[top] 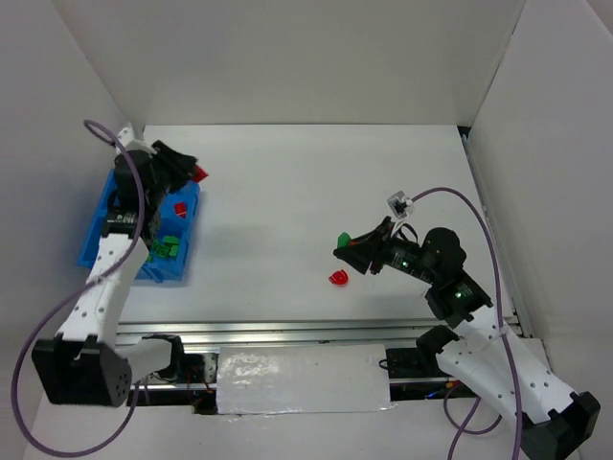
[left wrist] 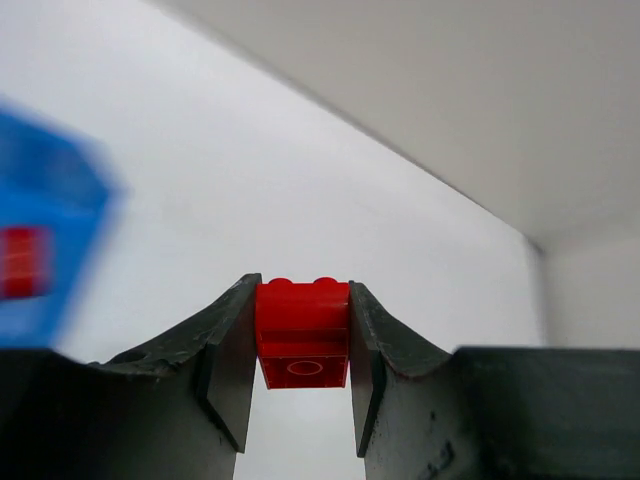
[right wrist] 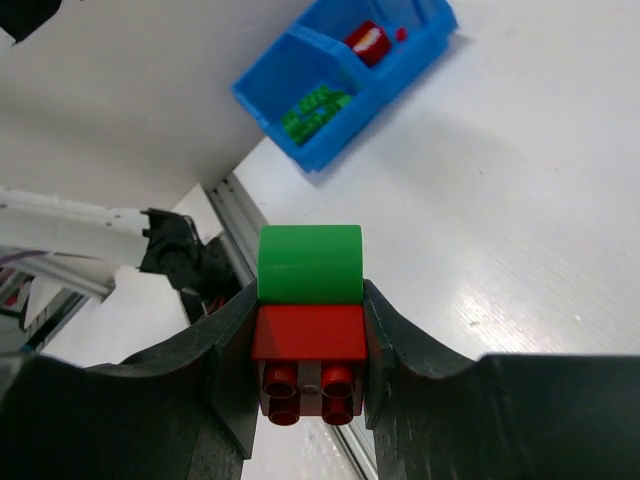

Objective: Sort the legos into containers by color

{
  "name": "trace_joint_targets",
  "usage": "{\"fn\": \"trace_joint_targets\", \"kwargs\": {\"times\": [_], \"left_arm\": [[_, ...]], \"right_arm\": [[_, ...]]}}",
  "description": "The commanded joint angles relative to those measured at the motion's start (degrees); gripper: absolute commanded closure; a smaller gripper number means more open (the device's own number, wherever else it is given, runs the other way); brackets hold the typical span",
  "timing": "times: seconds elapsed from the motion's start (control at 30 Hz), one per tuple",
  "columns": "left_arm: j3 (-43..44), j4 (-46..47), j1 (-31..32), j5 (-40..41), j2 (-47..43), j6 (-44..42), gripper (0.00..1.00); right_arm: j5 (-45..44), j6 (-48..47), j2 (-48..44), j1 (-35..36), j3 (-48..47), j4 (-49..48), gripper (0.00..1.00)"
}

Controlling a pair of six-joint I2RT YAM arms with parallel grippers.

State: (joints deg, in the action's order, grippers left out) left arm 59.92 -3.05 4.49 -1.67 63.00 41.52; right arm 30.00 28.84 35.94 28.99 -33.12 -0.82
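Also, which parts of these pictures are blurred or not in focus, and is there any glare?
Left wrist view: the blue bin at the left edge is smeared, while the red brick in the left pincer is sharp. Right wrist view: the table shows a streaky sheen at right.

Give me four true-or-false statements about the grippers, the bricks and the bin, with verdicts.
1. The left gripper is clamped on a red brick. True.
2. The right gripper is open and empty. False: it is shut on a green-and-red stack.
3. The green bricks lie in the compartment of the blue bin nearer the arm bases. True.
4. No brick lies on the table. False: a loose red brick lies near the right gripper.
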Motion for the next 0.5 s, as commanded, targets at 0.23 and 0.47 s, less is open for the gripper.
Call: {"fn": "trace_joint_targets", "kwargs": {"times": [0.23,0.47], "left_arm": [[8.2,-11.4,-16.2,20.7,20.3,9.7,0.47],[7.1,-6.7,-18.6,16.5,20.2,9.0,0.01]], "right_arm": [[-1.6,0.1,3.3,0.0,-5.7,4.5,1.0],[-0.2,-0.2,4.0,0.0,-5.1,5.3,1.0]]}}
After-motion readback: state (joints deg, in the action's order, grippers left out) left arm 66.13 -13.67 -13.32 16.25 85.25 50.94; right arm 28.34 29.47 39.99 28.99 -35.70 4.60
